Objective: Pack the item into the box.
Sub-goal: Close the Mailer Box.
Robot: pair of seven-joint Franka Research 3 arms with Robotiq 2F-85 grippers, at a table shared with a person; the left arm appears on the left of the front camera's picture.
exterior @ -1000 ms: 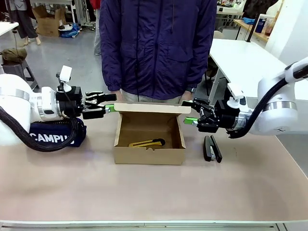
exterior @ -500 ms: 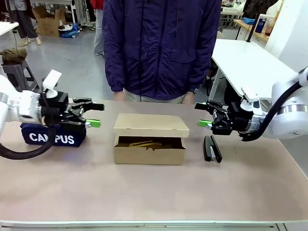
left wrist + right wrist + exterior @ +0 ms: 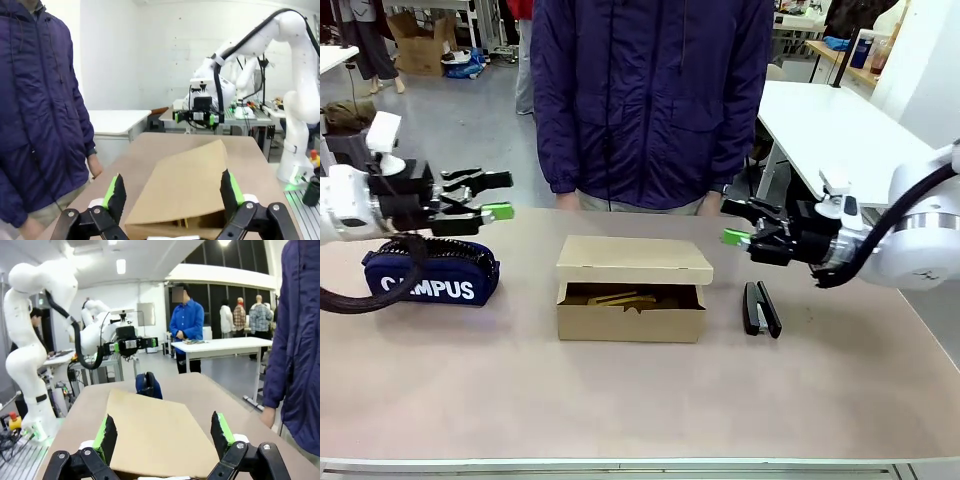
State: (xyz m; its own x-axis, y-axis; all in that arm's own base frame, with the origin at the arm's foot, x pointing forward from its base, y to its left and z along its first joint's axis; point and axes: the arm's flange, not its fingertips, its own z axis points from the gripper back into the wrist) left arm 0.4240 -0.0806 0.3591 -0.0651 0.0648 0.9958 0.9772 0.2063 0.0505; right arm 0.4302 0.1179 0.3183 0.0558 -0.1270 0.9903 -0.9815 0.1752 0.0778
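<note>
The left jaws and the right jaws stood wide open and empty, flanking the box [image 3: 630, 325] on the bench [image 3: 620, 400]. The yellow knife [image 3: 617, 297] lay inside, under the nearly closed lid.

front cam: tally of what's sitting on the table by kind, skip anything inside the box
Cardboard box: 1
Navy CAMPUS pencil pouch: 1
Black stapler: 1
Total: 3
</note>
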